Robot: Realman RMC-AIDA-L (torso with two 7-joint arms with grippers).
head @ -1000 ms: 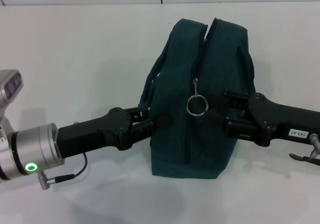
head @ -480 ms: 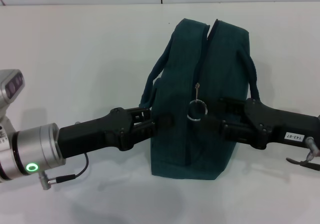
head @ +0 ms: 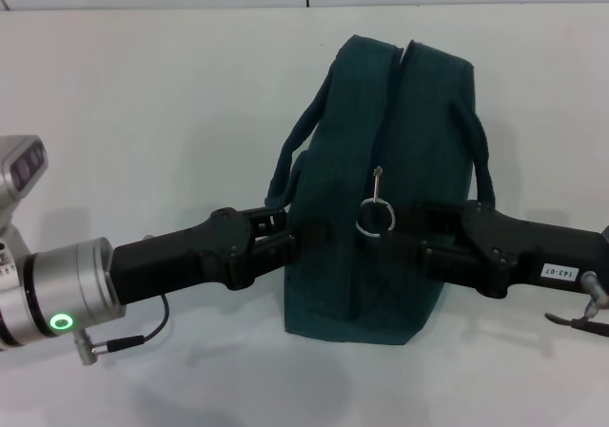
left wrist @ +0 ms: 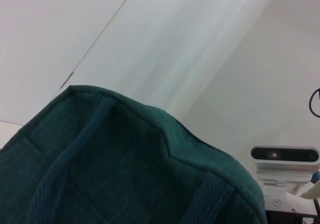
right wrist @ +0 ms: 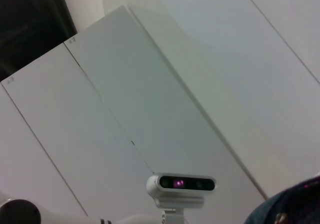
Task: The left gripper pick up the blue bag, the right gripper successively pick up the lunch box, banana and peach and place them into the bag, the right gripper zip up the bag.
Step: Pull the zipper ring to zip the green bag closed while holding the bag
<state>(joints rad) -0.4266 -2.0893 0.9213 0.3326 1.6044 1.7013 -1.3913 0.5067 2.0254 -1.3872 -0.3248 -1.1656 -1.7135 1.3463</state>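
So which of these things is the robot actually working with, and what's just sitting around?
In use:
- bag
- zip ring
- left end effector, at the bag's left side
- right end effector, beside the ring

Just there:
- table
- camera on the robot's arm

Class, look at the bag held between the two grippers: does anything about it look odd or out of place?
Nothing looks damaged or spilled. The bag stands upright on the table, with the left gripper and right gripper at its sides, its zip pull ring hanging on the front.
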